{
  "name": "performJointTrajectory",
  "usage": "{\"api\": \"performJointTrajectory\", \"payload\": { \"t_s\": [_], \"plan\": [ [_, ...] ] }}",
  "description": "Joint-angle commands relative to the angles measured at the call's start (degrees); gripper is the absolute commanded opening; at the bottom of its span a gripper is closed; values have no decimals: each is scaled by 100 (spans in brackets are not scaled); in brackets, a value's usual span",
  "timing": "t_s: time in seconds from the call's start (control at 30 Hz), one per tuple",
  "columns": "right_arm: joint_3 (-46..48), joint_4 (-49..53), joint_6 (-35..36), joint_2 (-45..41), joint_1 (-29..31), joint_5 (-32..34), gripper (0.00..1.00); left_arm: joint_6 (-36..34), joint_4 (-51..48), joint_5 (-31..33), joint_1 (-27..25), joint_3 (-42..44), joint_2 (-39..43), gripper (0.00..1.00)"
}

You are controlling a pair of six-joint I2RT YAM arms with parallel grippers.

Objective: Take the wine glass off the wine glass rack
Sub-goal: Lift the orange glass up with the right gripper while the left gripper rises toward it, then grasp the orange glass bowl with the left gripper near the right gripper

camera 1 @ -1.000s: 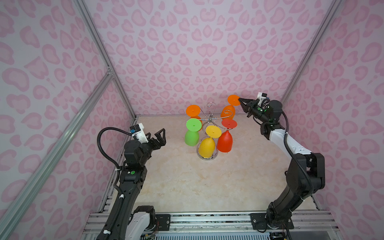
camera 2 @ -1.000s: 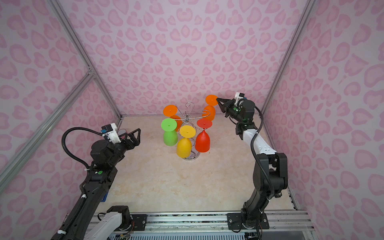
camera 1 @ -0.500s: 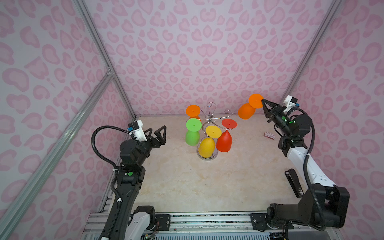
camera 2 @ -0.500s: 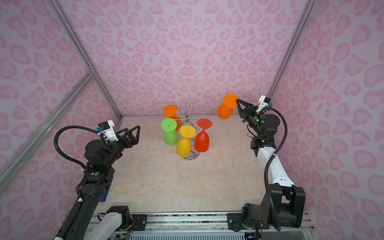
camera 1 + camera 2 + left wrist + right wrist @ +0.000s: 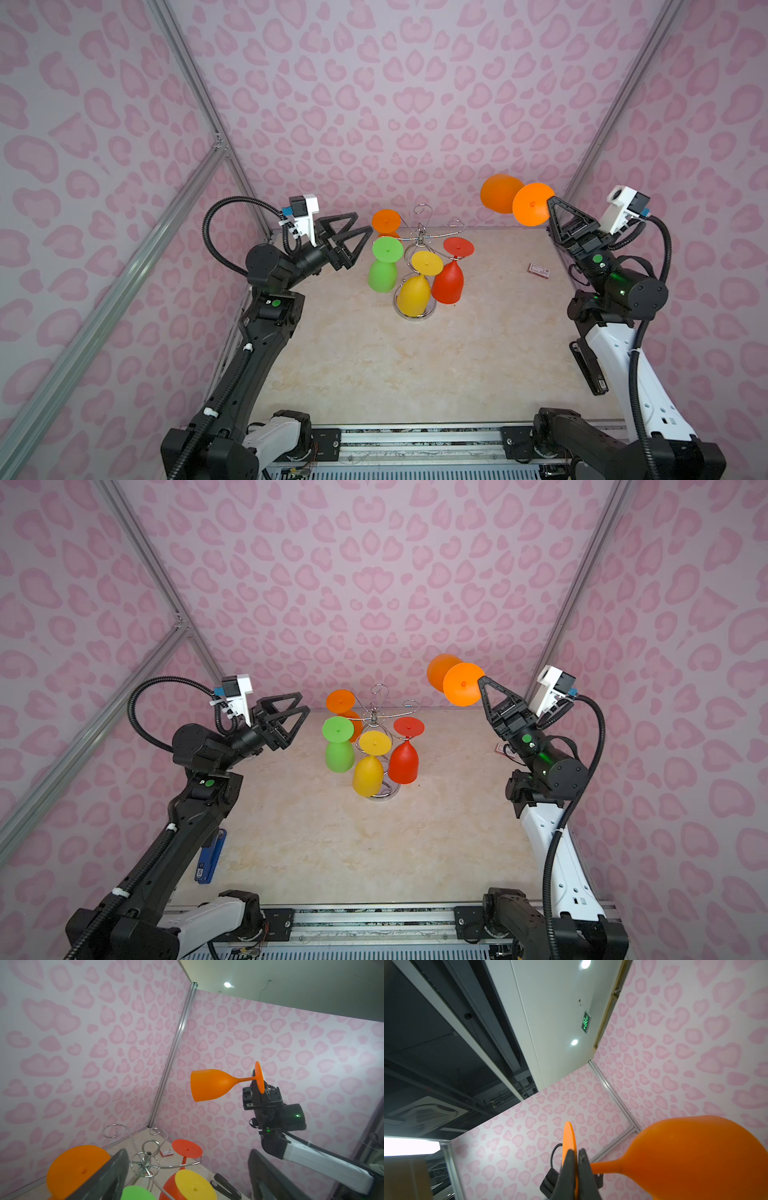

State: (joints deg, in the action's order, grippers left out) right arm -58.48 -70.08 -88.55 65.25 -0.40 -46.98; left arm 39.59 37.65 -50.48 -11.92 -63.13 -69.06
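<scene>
**Right fingers (image 5: 552,203) hold the orange wine glass (image 5: 498,194) away from the wine glass rack (image 5: 422,239)**

We see the right fingers shut tight on the flat round foot of the orange wine glass. The glass lies on its side up in the air, and its cup points away from the fingers. In the right wrist view, the thin foot sits pinched between the two fingers.

The glass is high above the worktop (image 5: 374,365). It is well apart from the wine glass rack, to the right of it in both top views.

Four more glasses hang upside down on the rack: a green glass (image 5: 384,272), a yellow glass (image 5: 413,296), a red glass (image 5: 449,282) and a second orange glass (image 5: 385,220).

The left fingers (image 5: 368,230) are spread wide and hold nothing. They hang in the air near the green glass and the second orange glass, with a small gap between.
</scene>
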Motion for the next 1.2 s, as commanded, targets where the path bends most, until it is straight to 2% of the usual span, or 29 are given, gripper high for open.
{"api": "performJointTrajectory", "payload": {
  "t_s": [0.0,0.2,0.47,0.53,0.97,1.07,1.17],
  "plan": [
    [-243,-1373,-551,266,511,-142,0,153,880,-875,-224,-365,-360,90],
    [-795,-1923,-686,872,1378,-306,0,113,1318,-1423,-535,-824,-867,87],
    [-719,-1926,-520,1110,1771,-354,0,461,1952,-1618,-696,-1100,-1336,79],
    [-707,-1925,-488,1135,1867,-394,0,675,2188,-1682,-706,-1219,-1522,76],
    [-538,-1922,-487,1340,1924,-407,0,2386,4271,-1601,-741,-1654,-2392,75],
    [-489,-1924,-470,1347,1922,-372,0,2532,4449,-1615,-767,-1658,-2424,69],
    [-489,-1924,-479,1402,1924,-340,0,2610,4539,-1664,-805,-1643,-2438,56]
  ]
}}
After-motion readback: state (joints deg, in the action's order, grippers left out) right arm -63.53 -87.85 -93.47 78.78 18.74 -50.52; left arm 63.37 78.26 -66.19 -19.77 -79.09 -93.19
